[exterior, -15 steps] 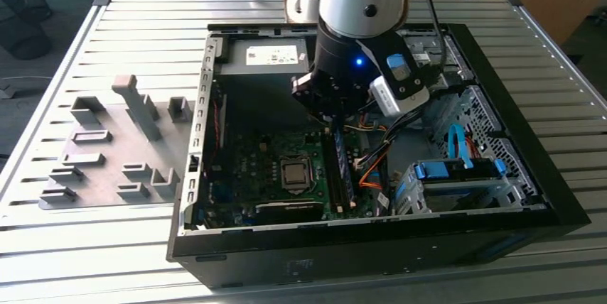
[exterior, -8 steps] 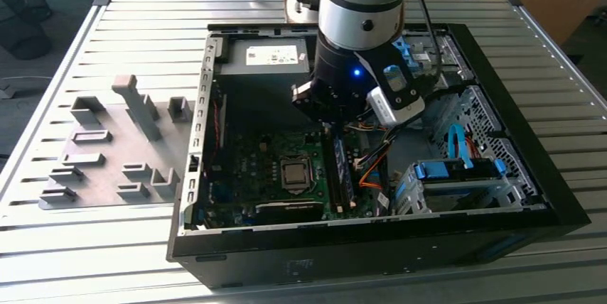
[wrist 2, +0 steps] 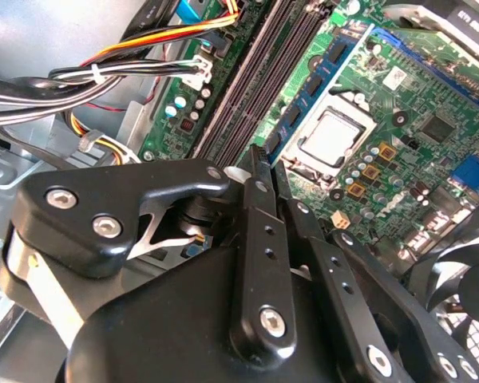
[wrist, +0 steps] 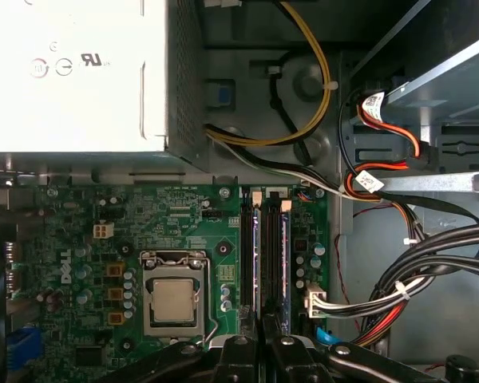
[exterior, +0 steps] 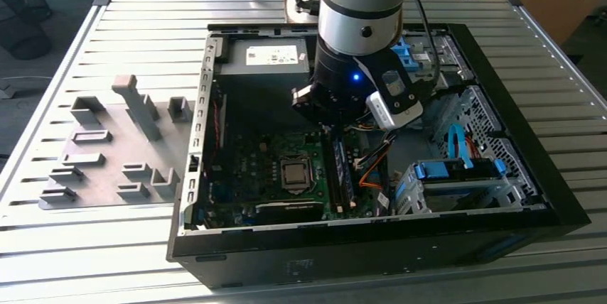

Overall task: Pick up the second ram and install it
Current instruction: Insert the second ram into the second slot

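Observation:
My gripper (exterior: 329, 131) hangs low inside the open computer case (exterior: 531, 197), over the far end of the black memory slots (wrist: 263, 255). In both wrist views its fingers (wrist 2: 255, 239) stand together, shut, and the end of a ram is held between them. In the second wrist view the gripper's (wrist 2: 259, 163) tips sit just above a slot's white latch (wrist 2: 236, 171). The bluish-green ram (wrist 2: 307, 84) with dark chips is held upright above the board, not in a slot. In the exterior view it is the ram (exterior: 342, 176) running toward the case front. I cannot tell whether it is the second ram.
The silver processor (wrist: 174, 302) lies beside the slots. A grey power supply (wrist: 72, 72) fills the far end of the case. Cable bundles (wrist: 407, 271) and a drive cage with blue clips (exterior: 455, 172) crowd the other side. A grey fixture plate (exterior: 114, 148) lies at the exterior view's left.

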Controlling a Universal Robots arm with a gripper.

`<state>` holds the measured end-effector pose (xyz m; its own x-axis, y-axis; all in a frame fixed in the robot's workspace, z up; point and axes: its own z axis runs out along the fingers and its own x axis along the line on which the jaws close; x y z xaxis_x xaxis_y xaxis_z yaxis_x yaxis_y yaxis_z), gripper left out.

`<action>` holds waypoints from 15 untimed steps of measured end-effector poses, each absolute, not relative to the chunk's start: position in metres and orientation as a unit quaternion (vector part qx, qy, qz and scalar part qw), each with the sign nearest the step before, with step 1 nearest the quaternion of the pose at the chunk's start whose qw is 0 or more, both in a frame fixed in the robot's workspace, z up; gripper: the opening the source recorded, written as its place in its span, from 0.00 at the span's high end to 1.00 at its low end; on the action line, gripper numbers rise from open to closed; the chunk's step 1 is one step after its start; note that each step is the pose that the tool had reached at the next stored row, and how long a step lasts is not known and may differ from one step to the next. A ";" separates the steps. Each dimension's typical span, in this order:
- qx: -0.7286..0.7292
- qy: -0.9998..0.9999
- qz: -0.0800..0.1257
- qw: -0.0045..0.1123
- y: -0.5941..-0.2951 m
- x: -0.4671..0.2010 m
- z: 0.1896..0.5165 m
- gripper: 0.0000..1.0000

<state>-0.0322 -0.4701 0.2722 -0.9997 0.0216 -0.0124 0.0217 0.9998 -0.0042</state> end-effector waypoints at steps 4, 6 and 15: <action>0.011 1.000 -0.002 0.006 -0.470 -0.032 0.272 0.86; 0.011 1.000 -0.002 0.006 -0.470 -0.032 0.272 0.86; 0.011 1.000 -0.002 0.006 -0.474 -0.032 0.267 0.86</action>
